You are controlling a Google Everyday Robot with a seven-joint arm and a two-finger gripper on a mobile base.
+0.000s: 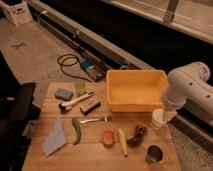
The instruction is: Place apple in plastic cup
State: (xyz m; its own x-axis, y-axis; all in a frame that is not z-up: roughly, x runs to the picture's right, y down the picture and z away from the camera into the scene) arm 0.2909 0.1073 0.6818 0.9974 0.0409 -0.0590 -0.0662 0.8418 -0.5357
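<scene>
The apple [108, 137], small and orange-red, lies on the wooden table [95, 155] near the front middle. The plastic cup [80, 87], pale yellow-green, stands upright at the table's far left, beside a blue sponge [63, 93]. The white arm [187, 85] comes in from the right, and its gripper end [162, 111] hangs just right of the yellow bin, directly over a white paper cup [160, 120]. The gripper is well to the right of the apple and far from the plastic cup. It holds nothing that I can see.
A large yellow bin [136, 89] fills the far right of the table. A banana [122, 141], a grape bunch [137, 134] and a metal cup [154, 154] lie right of the apple. A brush [75, 101], a black block [90, 106], a utensil [95, 120], a green vegetable [76, 130] and a blue cloth [55, 137] lie to the left.
</scene>
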